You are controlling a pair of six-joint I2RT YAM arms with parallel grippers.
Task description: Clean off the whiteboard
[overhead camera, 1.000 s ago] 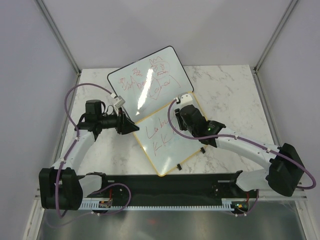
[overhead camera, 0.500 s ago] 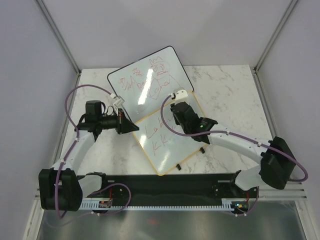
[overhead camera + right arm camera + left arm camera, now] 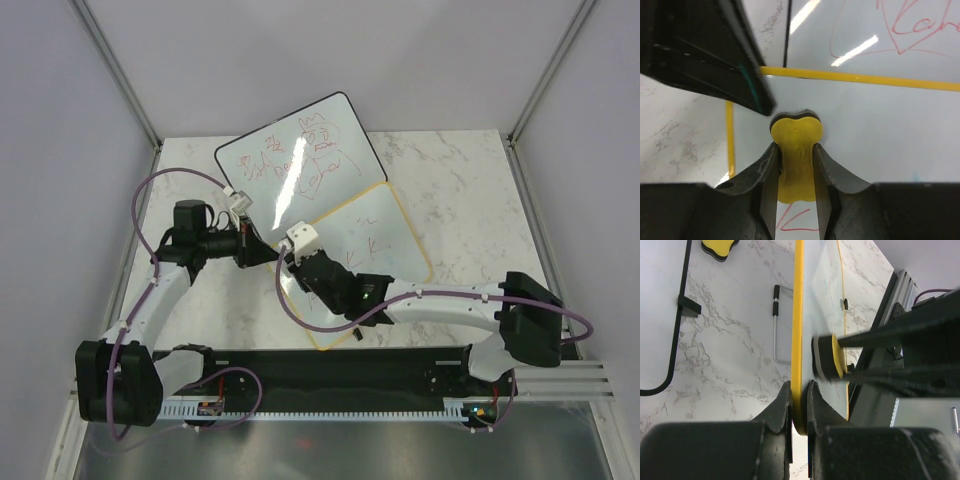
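The yellow-framed whiteboard (image 3: 388, 222) is tilted up over the marble table, partly in front of the black-framed board. Red strokes (image 3: 374, 246) show near its middle. My left gripper (image 3: 265, 255) is shut on its left corner, and in the left wrist view the jaws (image 3: 799, 405) pinch the yellow frame (image 3: 798, 315) edge-on. My right gripper (image 3: 298, 268) is shut on a yellow eraser (image 3: 796, 145) and presses it on the board near that corner. The eraser also shows in the left wrist view (image 3: 829, 356). Red strokes (image 3: 801, 221) lie just in front of the eraser.
The larger black-framed whiteboard (image 3: 300, 160) with red scribbles leans at the back, overlapped by the yellow board's far edge. In the left wrist view a second yellow eraser (image 3: 720, 246) and a thin metal handle (image 3: 776, 325) lie on the marble. The two arms are close together.
My right gripper has swept the eraser from the board's far right corner across to its left corner. Most of the upper red word is gone. The left gripper has held still on the frame.
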